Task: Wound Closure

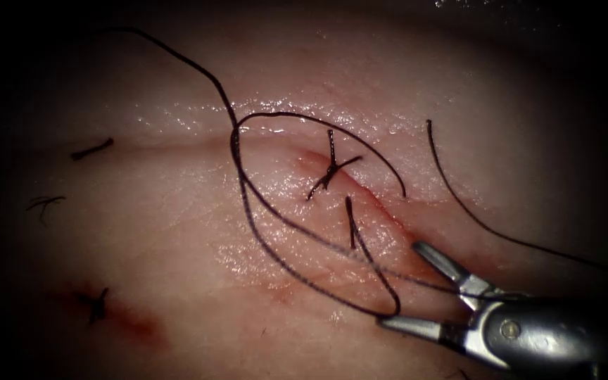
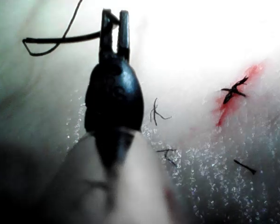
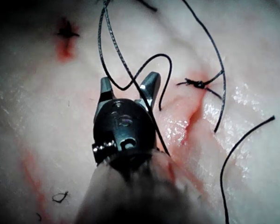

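My right tool [image 1: 401, 284] lies over the lower right of the tissue [image 1: 177, 232], jaws open and holding nothing. A bend of the dark thread [image 1: 237, 155] runs between them, also seen in the right wrist view where the thread [image 3: 130, 86] crosses the gap of the right tool [image 3: 128, 83]. The thread lies in a wide loop around a tied knot [image 1: 331, 169] on the cut [image 1: 364, 193]. A short thread tail [image 1: 351, 222] stands just below the knot. In the left wrist view my left tool [image 2: 115, 25] is shut on the thread [image 2: 60, 39].
A second strand of thread [image 1: 459, 204] curves off to the right of the cut. An older knot [image 1: 96, 304] with red fluid [image 1: 135, 324] sits at the lower left. Cut thread ends [image 1: 93, 149] lie on the tissue's left side.
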Controlling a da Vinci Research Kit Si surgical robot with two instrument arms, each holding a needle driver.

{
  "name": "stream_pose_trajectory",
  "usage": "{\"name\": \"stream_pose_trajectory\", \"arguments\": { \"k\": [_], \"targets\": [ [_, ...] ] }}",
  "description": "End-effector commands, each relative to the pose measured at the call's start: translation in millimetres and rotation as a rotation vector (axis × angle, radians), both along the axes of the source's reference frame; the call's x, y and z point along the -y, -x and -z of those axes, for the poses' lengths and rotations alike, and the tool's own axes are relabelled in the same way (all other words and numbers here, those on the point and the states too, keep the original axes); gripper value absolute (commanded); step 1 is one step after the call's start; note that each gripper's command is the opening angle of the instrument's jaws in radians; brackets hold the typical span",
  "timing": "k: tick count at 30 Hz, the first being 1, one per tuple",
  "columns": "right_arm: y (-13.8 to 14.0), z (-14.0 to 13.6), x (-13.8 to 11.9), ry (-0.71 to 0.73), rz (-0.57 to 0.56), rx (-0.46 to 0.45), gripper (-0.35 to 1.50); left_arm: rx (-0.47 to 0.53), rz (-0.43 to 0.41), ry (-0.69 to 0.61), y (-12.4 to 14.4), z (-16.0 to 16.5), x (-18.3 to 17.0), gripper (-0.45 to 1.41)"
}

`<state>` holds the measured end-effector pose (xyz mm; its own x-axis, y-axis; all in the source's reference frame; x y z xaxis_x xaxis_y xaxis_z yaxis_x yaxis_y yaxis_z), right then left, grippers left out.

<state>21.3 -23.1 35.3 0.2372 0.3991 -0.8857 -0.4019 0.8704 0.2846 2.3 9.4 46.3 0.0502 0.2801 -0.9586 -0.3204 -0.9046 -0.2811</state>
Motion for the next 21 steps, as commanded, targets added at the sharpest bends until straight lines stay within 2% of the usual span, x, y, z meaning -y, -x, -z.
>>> {"name": "stream_pose_trajectory", "arguments": {
  "k": [1, 7, 9, 13, 17, 21],
  "targets": [
    [-0.4, -0.3, 0.3, -0.020, -0.007, -0.021, 1.48, 0.000, 0.005, 0.000, 0.2, -0.6, 0.1, -0.45],
    [-0.3, -0.4, 0.3, -0.147, -0.038, -0.132, 1.48, -0.008, 0.026, 0.006, -1.7, -0.2, -0.3, -0.45],
    [-0.5, -0.7, 0.3, -0.145, -0.030, -0.135, 1.48, -0.007, 0.033, 0.011, -2.4, 0.0, -0.4, -0.45],
    [-1.4, -2.5, 0.8, -0.100, 0.017, 0.018, 1.48, -0.011, 0.047, 0.014, -3.6, 0.4, -0.6, -0.45],
    [-2.5, -5.2, 1.1, -0.064, 0.050, 0.091, 1.37, -0.027, 0.063, 0.014, -3.8, 0.7, -0.6, -0.45],
    [-3.7, -7.5, 0.9, -0.040, 0.054, 0.159, 1.28, -0.015, 0.060, 0.025, -2.9, 0.6, -0.4, -0.45]
  ]
}}
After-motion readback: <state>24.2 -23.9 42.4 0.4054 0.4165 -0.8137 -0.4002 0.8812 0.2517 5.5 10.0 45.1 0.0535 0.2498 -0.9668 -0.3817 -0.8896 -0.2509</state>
